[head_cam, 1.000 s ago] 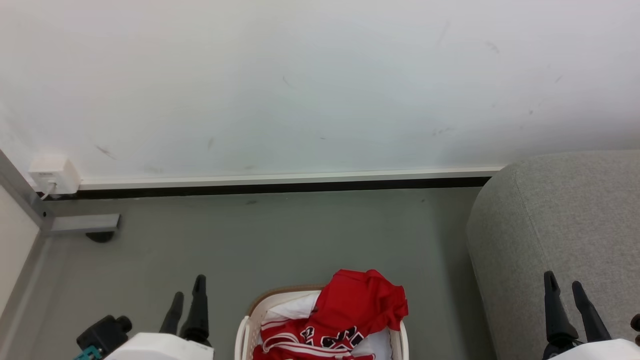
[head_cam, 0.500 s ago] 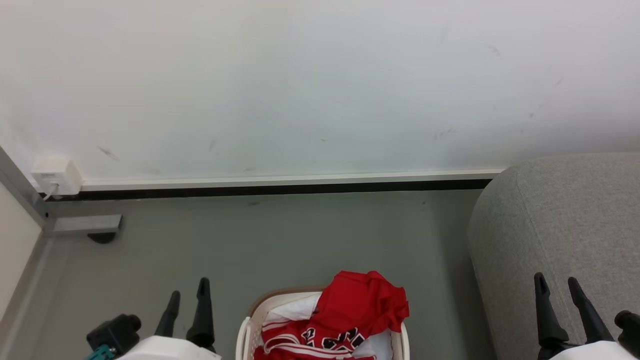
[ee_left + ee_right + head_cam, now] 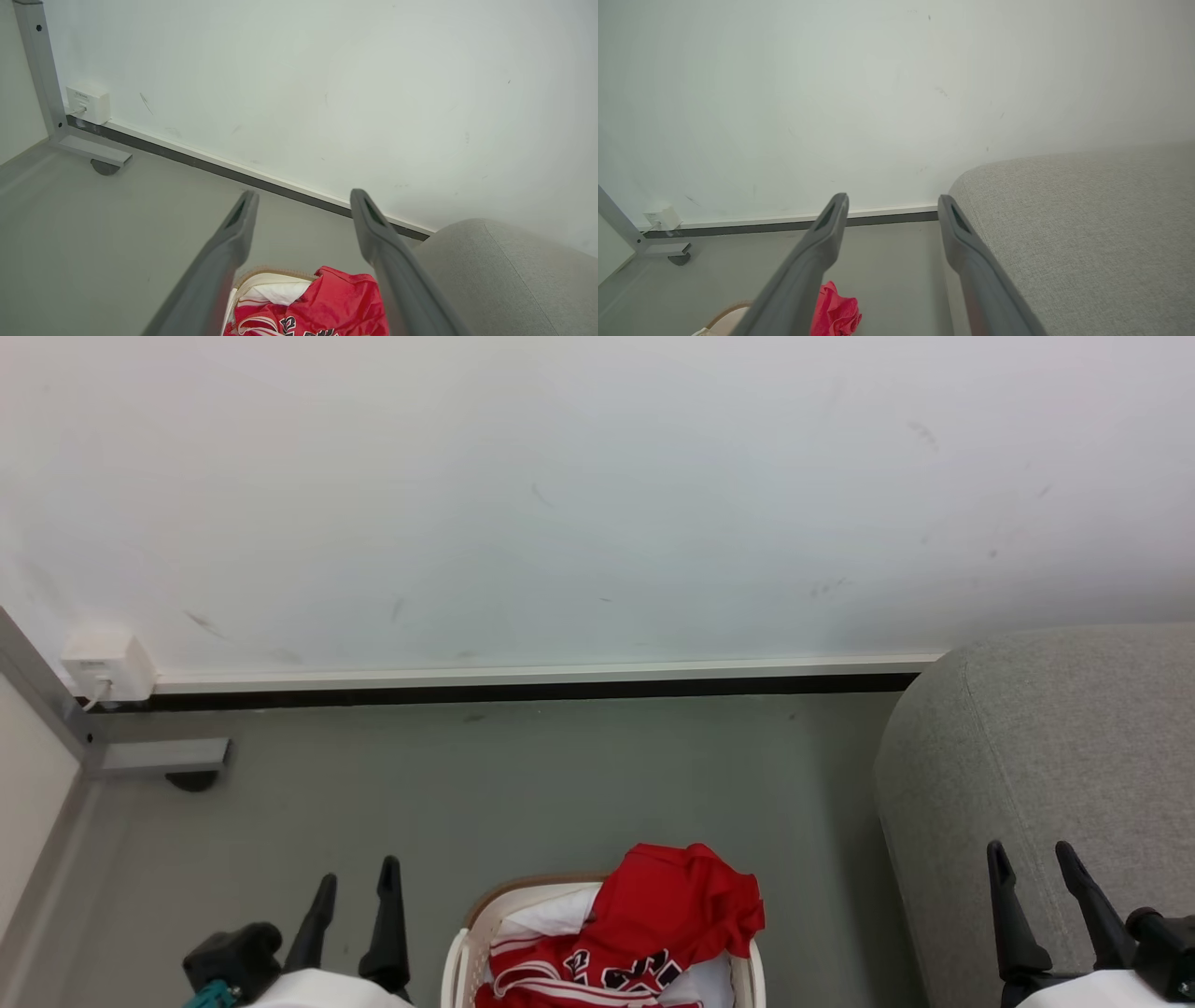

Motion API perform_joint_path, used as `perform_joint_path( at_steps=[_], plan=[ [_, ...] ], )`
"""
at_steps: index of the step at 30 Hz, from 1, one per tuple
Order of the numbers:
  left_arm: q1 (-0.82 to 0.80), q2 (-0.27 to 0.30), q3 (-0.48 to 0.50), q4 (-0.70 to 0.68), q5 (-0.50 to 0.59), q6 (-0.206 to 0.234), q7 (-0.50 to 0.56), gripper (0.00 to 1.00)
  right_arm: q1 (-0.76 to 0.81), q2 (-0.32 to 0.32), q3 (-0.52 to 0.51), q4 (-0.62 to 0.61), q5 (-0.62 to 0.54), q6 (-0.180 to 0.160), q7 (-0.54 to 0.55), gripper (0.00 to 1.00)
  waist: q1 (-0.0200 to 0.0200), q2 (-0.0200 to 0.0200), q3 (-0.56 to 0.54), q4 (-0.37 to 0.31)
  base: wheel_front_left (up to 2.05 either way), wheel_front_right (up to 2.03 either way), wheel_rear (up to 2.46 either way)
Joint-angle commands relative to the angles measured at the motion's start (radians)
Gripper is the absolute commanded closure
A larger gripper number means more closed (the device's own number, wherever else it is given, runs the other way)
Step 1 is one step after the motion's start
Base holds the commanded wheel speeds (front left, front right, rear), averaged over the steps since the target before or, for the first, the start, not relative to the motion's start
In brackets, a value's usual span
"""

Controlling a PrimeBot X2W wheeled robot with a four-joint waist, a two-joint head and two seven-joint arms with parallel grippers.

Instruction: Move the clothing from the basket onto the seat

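Note:
The red clothing [image 3: 667, 919] with white stripes and black-and-white lettering is heaped in the white basket [image 3: 457, 947] at the bottom centre of the head view, over a pale liner [image 3: 551, 913]. The left wrist view looks down on the clothing [image 3: 336, 308] between that gripper's fingers. The grey seat [image 3: 1055, 756] rises at the right, its rounded corner [image 3: 1078, 224] large in the right wrist view. My left gripper [image 3: 358, 877] stands open left of the basket, holding nothing. My right gripper [image 3: 1032, 857] stands open over the seat's front, also holding nothing.
A white wall with a pale skirting board [image 3: 541, 670] runs behind the grey floor [image 3: 523, 775]. A wall socket box [image 3: 105, 665] and a grey metal frame foot [image 3: 154, 756] stand at the left.
Both grippers have shifted slightly inward in the head view; the left one moved right, the right one moved left. The scene has shifted slightly downward. The clothing lies as before.

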Motion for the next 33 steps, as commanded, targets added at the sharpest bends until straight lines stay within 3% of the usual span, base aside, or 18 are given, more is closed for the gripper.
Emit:
perform_joint_path(
  at_steps=[1,33],
  plan=[
    [0.002,0.009,0.000,-0.009,0.034,0.002,-0.011,0.00,-0.017,-0.010,0.003,-0.002,-0.028,-0.001,-0.009,0.00,0.0000,0.0000,0.000,0.000,0.00,0.00,0.00],
    [0.015,0.010,-0.042,0.023,0.291,0.022,-0.079,0.00,-0.027,-0.013,-0.014,0.041,-0.230,-0.002,-0.076,0.00,0.0000,0.0000,-0.006,0.012,0.00,0.00,0.00]
  ],
)
